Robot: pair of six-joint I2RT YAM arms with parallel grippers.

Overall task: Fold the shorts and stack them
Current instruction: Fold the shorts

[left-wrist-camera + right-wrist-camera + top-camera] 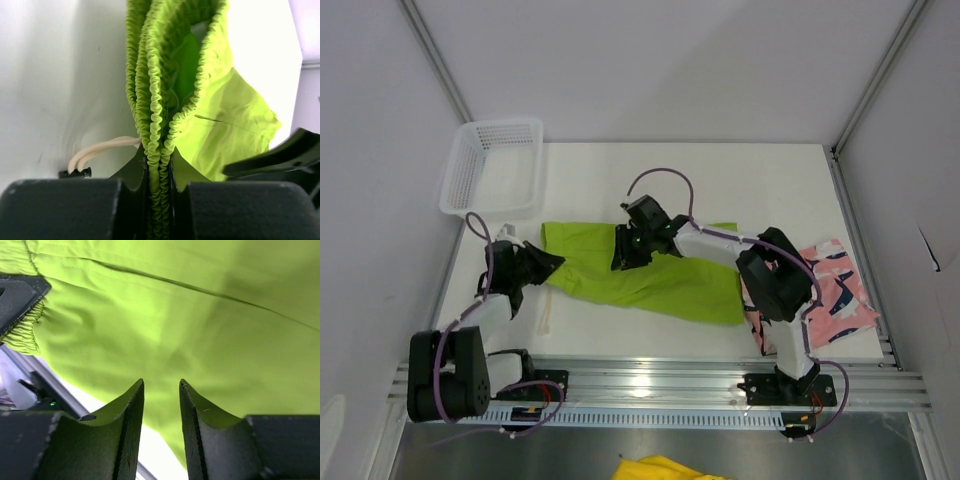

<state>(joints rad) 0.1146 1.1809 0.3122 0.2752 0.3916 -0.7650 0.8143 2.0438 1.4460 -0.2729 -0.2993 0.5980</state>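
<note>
1. Seen from above, a white table (720,170) holds green shorts (670,285), laid flat across the middle, and pink shorts (840,290) with a navy and white print, lying at the right edge partly under the right arm. Only the green pair looks folded, and the two are not stacked.
2. A white mesh basket (490,165) sits at the far left corner, apart from both pairs.
3. The left gripper (552,263) is at the left end of the green shorts. Its wrist camera shows the jaws clamped on the bunched elastic waistband (155,75), with several gathered layers pinched together. A pale drawstring (100,149) trails out beside it onto the table.
4. The right gripper (623,258) is low over the middle of the green shorts. Its fingers stand a narrow gap apart with nothing between them; whether the tips touch the cloth cannot be told.
5. Handling, as a judgement: the fabric looks thin, light and limp, so it will sag and drag rather than hold a shape. The ruched waistband is the thickest, least slippery place to pinch. A second grip on a hem or outer edge would likely keep the fold even; a pinch mid-panel risks lifting only the top layer.
</note>
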